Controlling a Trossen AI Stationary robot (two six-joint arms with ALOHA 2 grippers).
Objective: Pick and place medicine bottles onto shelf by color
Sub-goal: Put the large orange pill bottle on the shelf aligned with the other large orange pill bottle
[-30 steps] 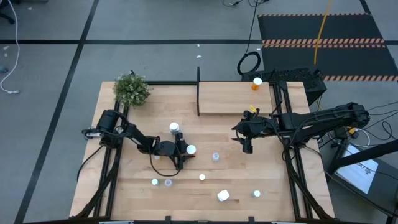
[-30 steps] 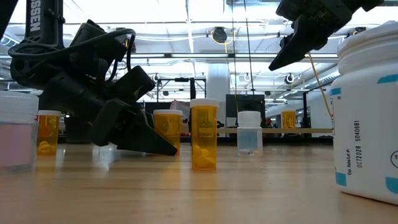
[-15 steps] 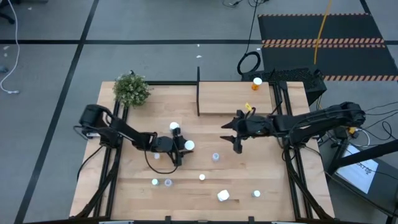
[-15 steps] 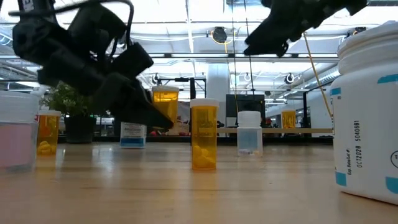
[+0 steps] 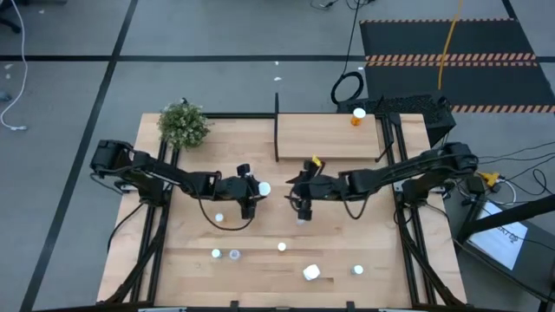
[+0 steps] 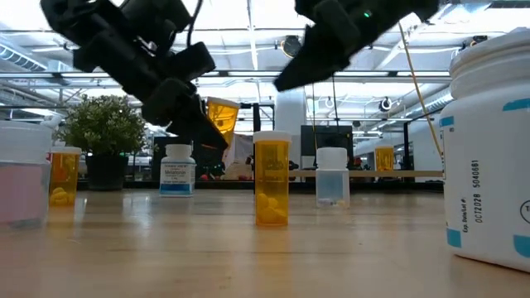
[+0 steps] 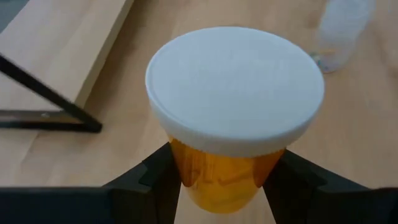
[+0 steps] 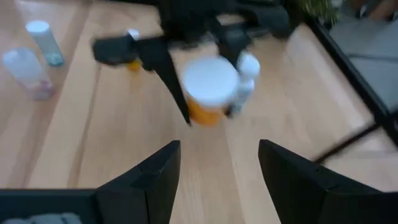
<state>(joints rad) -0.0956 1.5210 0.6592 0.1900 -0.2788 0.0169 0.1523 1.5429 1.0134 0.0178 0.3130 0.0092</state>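
Left wrist view: left end effector point(image 7: 217, 180) clamps orange bottle point(image 7: 233, 130); right end effector point(image 8: 214, 165) gapes empty

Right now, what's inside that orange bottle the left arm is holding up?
The left gripper clamps the orange bottle below its white cap. From above, the cap covers the opening, so the contents are hidden. Through the amber wall, nothing can be made out.

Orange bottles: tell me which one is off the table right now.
The orange bottle clamped in the left gripper, lifted above mid-table. The other orange bottles stand on the table or the shelf.
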